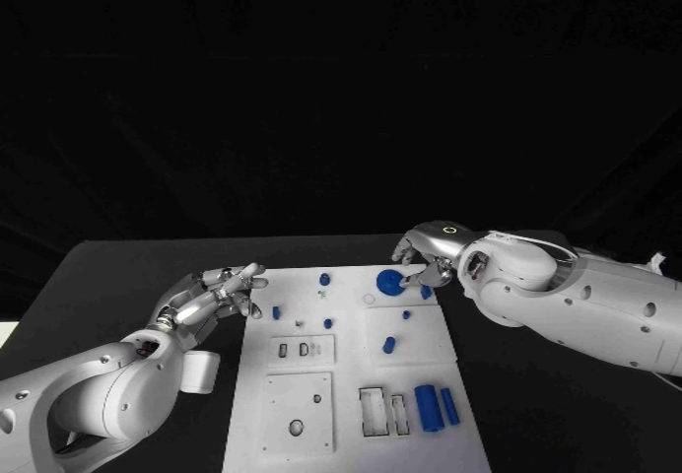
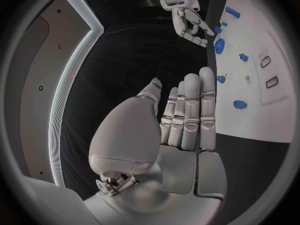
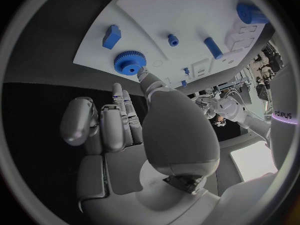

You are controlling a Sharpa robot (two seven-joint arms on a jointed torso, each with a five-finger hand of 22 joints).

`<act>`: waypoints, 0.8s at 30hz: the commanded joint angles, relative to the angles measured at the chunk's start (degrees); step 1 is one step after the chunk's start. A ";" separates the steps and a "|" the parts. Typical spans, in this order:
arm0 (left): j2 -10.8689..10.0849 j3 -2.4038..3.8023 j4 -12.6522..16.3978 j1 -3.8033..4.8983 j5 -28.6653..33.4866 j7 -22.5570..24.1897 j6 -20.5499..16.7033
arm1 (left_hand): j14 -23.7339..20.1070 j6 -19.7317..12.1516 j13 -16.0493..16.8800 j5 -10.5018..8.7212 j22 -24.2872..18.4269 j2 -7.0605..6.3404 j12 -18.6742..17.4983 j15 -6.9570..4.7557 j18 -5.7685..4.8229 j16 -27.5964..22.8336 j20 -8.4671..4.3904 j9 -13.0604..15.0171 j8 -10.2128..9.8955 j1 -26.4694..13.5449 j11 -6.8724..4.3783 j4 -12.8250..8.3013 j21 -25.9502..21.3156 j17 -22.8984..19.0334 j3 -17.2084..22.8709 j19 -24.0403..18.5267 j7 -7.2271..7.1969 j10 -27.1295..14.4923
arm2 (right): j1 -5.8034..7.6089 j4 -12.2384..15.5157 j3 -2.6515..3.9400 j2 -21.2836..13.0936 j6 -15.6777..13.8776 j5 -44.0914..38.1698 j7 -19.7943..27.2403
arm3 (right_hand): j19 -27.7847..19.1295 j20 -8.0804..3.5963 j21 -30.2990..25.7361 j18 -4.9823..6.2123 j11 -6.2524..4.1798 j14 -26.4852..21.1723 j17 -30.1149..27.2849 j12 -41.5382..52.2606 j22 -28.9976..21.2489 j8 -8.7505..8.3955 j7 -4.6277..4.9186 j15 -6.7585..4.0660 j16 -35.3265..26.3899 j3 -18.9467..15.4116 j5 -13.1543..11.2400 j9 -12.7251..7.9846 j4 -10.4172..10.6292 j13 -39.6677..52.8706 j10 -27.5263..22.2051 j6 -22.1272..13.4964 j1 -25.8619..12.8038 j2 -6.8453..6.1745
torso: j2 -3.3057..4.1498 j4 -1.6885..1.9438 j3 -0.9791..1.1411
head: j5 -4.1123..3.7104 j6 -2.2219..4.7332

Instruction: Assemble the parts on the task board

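Right hand at the far right part of the task board, one fingertip at the blue gear, other fingers curled, holding nothing. Left hand waits part open and empty beside the board's left edge, farther from the gear.

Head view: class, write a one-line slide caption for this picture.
Right hand touches a blue gear at the white task board's far edge, while the part-open left hand hovers beside the board.

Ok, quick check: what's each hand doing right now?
Left hand: part open, fingers bent, holding nothing, beside the board.
Right hand: holding nothing, a fingertip at the gear.
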 commanded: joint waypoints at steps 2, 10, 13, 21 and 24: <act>0.18 0.01 -0.15 -0.02 0.33 0.10 1.50 | -0.34 -0.37 -0.09 -0.02 0.07 0.39 -0.36 -0.11 0.65 -0.37 0.05 -0.07 -0.16 0.25 0.13 -0.11 0.27 0.09 0.21 -0.58 0.14 -0.32 | -0.06 -1.33 0.02 0.93 1.67 0.94 -1.21 | 1.13 -1.11 1.41 -0.34 -1.67 2.88 2.60 4.41 2.32 0.08 -0.66 -1.42 1.60 -0.16 1.60 0.12 0.36 2.63 8.42 -0.10 0.31 -0.01 | 0.02 -0.05 -0.07 | 0.19 -0.13; 0.39 0.00 -0.39 -0.05 0.34 -0.11 1.72 | -0.34 -0.37 -0.09 -0.02 0.07 0.39 -0.36 -0.11 0.65 -0.37 0.05 -0.07 -0.16 0.25 0.13 -0.11 0.27 0.09 0.21 -0.58 0.14 -0.32 | -0.26 -4.25 0.02 3.15 3.10 2.87 -1.35 | 3.72 -1.95 6.65 -1.99 -2.18 4.28 13.55 61.08 11.17 0.35 -0.84 -1.98 7.90 -3.27 6.82 0.19 3.10 61.80 12.66 1.49 -0.98 -0.05 | 0.02 -0.06 -0.09 | 0.19 -0.46; 0.46 -0.01 -0.47 -0.06 0.34 -0.17 1.76 | -0.34 -0.37 -0.09 -0.02 0.07 0.39 -0.36 -0.11 0.65 -0.37 0.05 -0.07 -0.16 0.25 0.13 -0.11 0.27 0.09 0.21 -0.58 0.14 -0.32 | -0.36 -4.90 0.01 3.71 3.47 3.40 -1.27 | 4.20 -1.70 7.72 -2.27 -1.89 4.65 15.85 69.02 13.06 0.48 -0.66 -1.51 9.04 -3.47 6.99 0.22 3.81 70.51 14.79 1.58 -1.40 -0.01 | -0.01 -0.02 -0.07 | 0.23 -0.51; 0.56 -0.02 -0.56 -0.09 0.34 -0.24 1.81 | -0.36 -0.38 -0.10 -0.02 0.10 0.51 -0.37 -0.10 0.66 -0.39 0.06 -0.07 -0.18 0.32 0.14 -0.15 0.32 0.09 0.33 -0.63 0.15 -0.34 | -0.60 -6.10 0.01 4.81 4.97 3.99 -1.11 | 4.67 -1.33 8.86 -2.58 -1.50 5.00 18.01 75.49 15.04 0.61 -0.34 -1.26 10.08 -3.85 6.83 0.24 4.47 77.67 17.75 1.69 -1.95 0.05 | -0.01 -0.11 -0.07 | 0.23 -0.75; 0.57 -0.02 -0.55 -0.09 0.34 -0.25 1.82 | -0.36 -0.38 -0.11 -0.02 0.12 0.55 -0.38 -0.10 0.66 -0.39 0.07 -0.07 -0.18 0.35 0.14 -0.17 0.33 0.09 0.37 -0.65 0.15 -0.35 | -0.68 -6.55 0.01 5.08 5.35 4.11 -1.07 | 4.71 -1.30 8.97 -2.61 -1.47 5.03 18.20 75.97 15.23 0.65 -0.32 -1.23 10.17 -3.88 6.74 0.25 4.55 78.21 18.01 1.75 -2.02 0.11 | -0.01 -0.15 -0.06 | 0.22 -0.77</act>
